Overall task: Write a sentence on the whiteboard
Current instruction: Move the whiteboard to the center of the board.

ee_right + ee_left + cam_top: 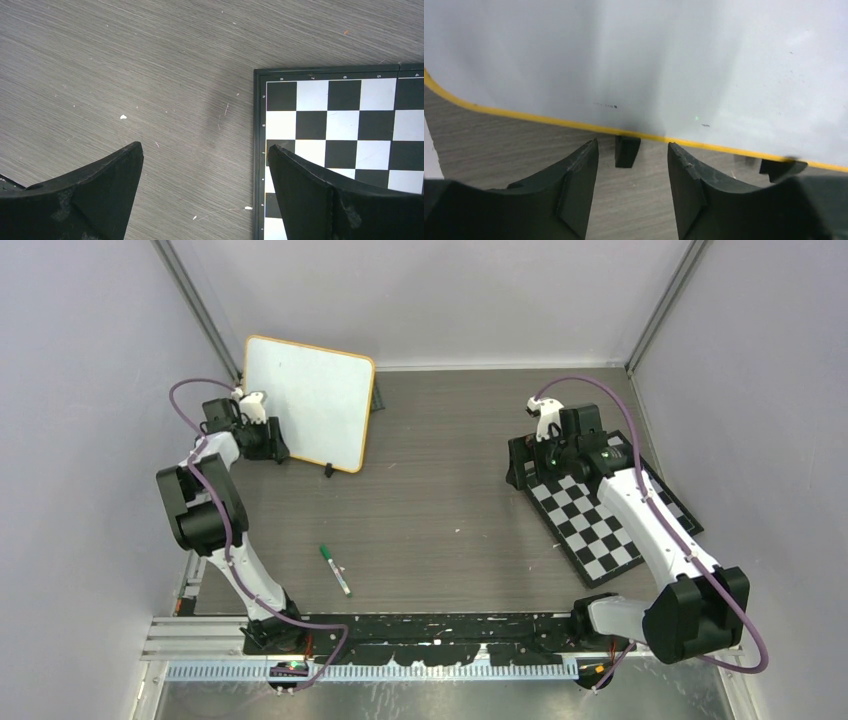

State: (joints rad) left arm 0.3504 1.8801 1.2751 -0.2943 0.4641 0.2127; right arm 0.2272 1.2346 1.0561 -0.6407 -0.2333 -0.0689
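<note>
The whiteboard [312, 398] leans upright at the back left, white with an orange-tan rim. The sentence is not in view: the face [649, 60] is blank except for faint specks. My left gripper [272, 445] sits low at the board's left bottom edge. In the left wrist view its jaws [632, 144] stand apart with nothing between them, facing the yellow rim and a black clip foot [626, 151]. My right gripper [522, 468] is open over the table beside the checkerboard's corner, its jaws [205, 146] empty. A green marker [335, 569] lies on the table, in neither gripper.
A black-and-white checkerboard [600, 520] lies flat at the right under the right arm; its edge [258, 150] runs just inside the right finger. A second clip foot [778, 168] stands further along the board. Grey walls close in the left, back and right.
</note>
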